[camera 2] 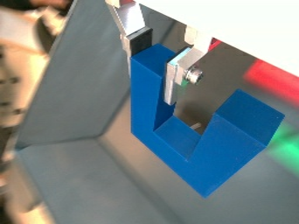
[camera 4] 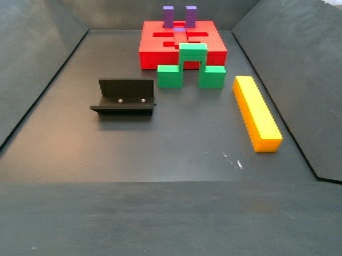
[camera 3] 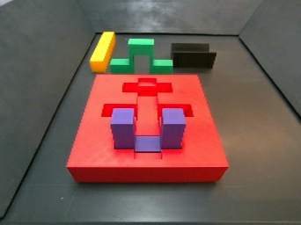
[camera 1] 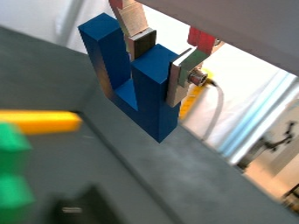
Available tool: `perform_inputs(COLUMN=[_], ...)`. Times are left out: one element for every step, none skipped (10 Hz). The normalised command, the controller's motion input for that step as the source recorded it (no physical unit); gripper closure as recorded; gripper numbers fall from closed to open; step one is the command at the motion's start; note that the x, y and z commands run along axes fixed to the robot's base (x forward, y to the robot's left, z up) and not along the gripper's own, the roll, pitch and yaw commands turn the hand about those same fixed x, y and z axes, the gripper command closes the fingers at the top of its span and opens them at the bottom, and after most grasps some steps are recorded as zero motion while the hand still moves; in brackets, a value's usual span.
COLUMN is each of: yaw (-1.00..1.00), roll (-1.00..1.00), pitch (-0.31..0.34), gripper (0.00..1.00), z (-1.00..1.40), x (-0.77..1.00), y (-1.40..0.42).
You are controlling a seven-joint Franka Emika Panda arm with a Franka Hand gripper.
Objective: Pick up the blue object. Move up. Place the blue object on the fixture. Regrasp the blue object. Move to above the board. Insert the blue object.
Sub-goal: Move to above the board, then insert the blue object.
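My gripper (camera 1: 162, 61) is shut on one prong of the dark blue U-shaped object (camera 1: 140, 87) and holds it in the air above the floor, as both wrist views show (camera 2: 176, 122). The silver fingers (camera 2: 179, 77) clamp that prong from both sides; the other prong is free. Neither the gripper nor the blue object shows in the side views. The black fixture (camera 3: 194, 56) stands on the floor apart from the board (camera 4: 123, 97). The red board (camera 3: 106, 149) lies flat, with a purple U-shaped block (camera 3: 147, 127) set in one cut-out.
A green block (camera 3: 143, 54) and a yellow bar (camera 3: 104, 50) lie beyond the board near the fixture; both show in a side view (camera 4: 193, 65), (camera 4: 257, 112). The yellow bar (camera 1: 41, 121) and green block (camera 1: 12, 166) show below the gripper. Grey walls enclose the floor.
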Motion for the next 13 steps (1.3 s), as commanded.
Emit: perform_inputs(yaw=[-0.08, -0.07, -0.07, -0.06, -0.05, -0.05, -0.04, -0.03, -0.03, -0.01, -0.01, 0.00, 0.00], roll=[-1.00, -1.00, -1.00, -1.00, -1.00, -1.00, -1.00, -0.96, -0.82, -0.53, -0.35, 0.00, 0.03], pitch=[0.078, 0.069, 0.075, 0.071, 0.072, 0.081, 0.075, 0.045, 0.020, -0.014, -0.030, 0.026, 0.116], gripper=[1.00, 1.00, 1.00, 1.00, 1.00, 1.00, 1.00, 1.00, 1.00, 1.00, 1.00, 1.00, 1.00], z=[0.30, 0.27, 0.27, 0.20, 0.12, 0.05, 0.04, 0.01, 0.01, 0.01, 0.00, 0.00, -0.22], x=[-1.32, -1.39, -1.38, -0.92, -0.64, -0.28, -0.18, -0.13, -0.11, -0.09, -0.07, 0.03, 0.43], y=[-1.40, -1.40, -1.40, -0.89, -0.58, -0.25, -0.15, -0.06, -0.02, 0.01, 0.01, 0.00, 0.04])
